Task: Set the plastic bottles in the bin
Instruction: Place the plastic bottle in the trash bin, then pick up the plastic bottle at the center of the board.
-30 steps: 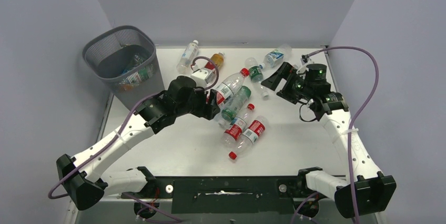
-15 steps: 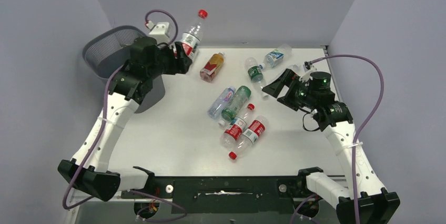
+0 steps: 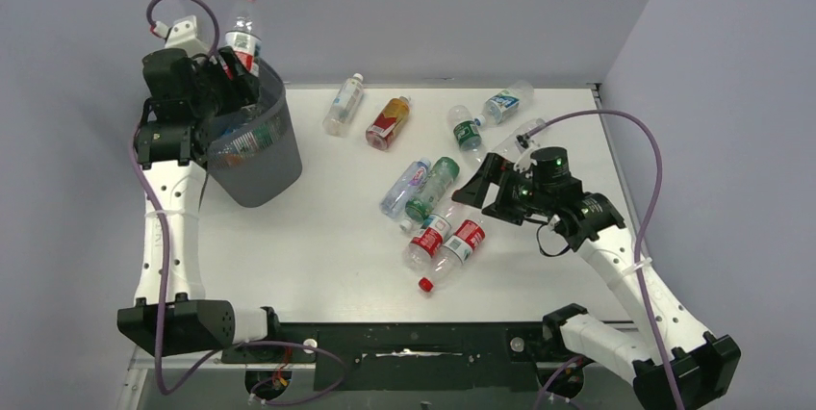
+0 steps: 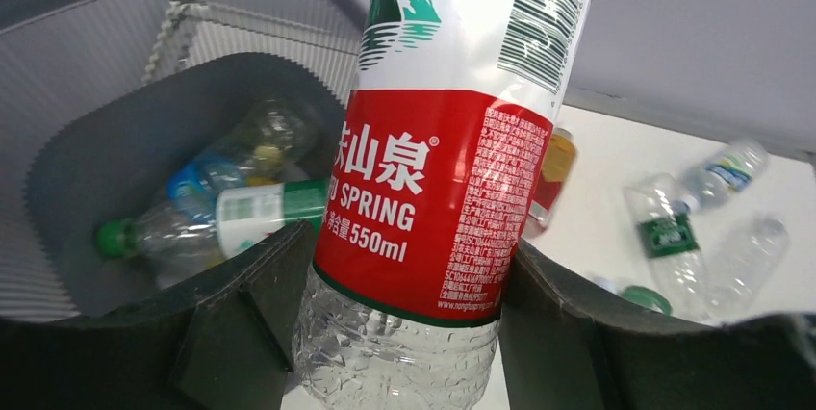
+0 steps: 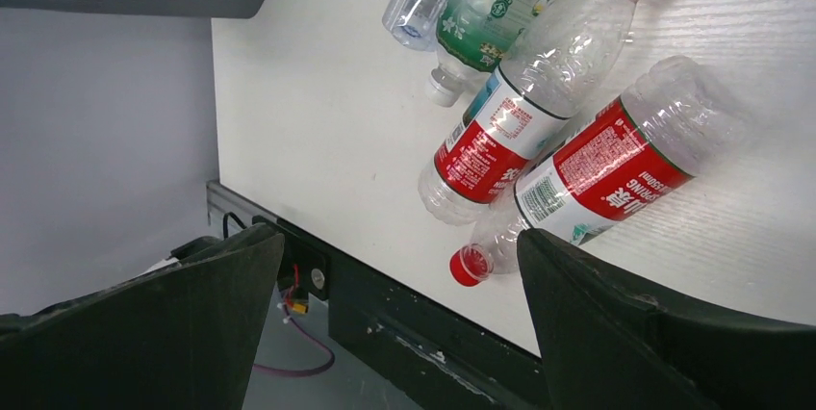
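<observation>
Left gripper (image 3: 229, 73) is clamped on the red-label bottle (image 3: 244, 30), cap up, above the bin (image 3: 258, 171) at the table's 10 o'clock. The bottle base looks close to the rim's 12 o'clock side. Shift it toward the bin's centre, then let go low so it can't bounce out. Right gripper (image 3: 476, 185) hangs empty, jaws wide apart, by the red-capped pair (image 3: 450, 239) near table centre. Line up on one body, not both.
</observation>
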